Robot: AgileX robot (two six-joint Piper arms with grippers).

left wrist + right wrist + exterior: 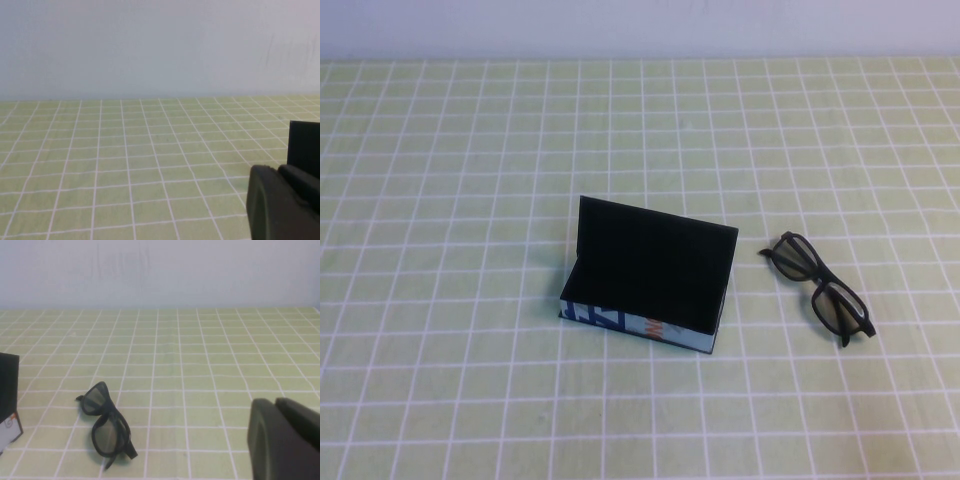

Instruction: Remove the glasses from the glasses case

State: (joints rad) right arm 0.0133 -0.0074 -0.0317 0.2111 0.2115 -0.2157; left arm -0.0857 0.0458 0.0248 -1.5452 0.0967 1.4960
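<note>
A pale wall stands behind a tabletop (pixel 440 300) covered in a yellow-green cloth with a white grid. You have one glasses case (pixel 645 275) and one pair of glasses (pixel 817 285) on it, and nothing else lies on the cloth.

The glasses are out of the case. They lie on the cloth to the robot's right of it, near but not touching, folded, with the dark tinted lenses facing up and outward. The case stands open near the middle of the tabletop: its black lid is raised upright at the back, the black lining shows inside, and its light blue front with dark blue and orange print faces the robot.

Your right hand (pixel 285 440) is clear of both things. In the right wrist view its dark body fills one lower corner, and the glasses (pixel 106 425) lie well apart from it on the cloth, with a corner of the case (pixel 9 400) beyond them at the picture's edge. That hand is clenched and holds nothing.

Your left hand (pixel 282 202) shows only as a dark body in a corner of the left wrist view, with an edge of the case's black lid (pixel 304 150) behind it. It is clenched. Neither hand appears in the high view.
</note>
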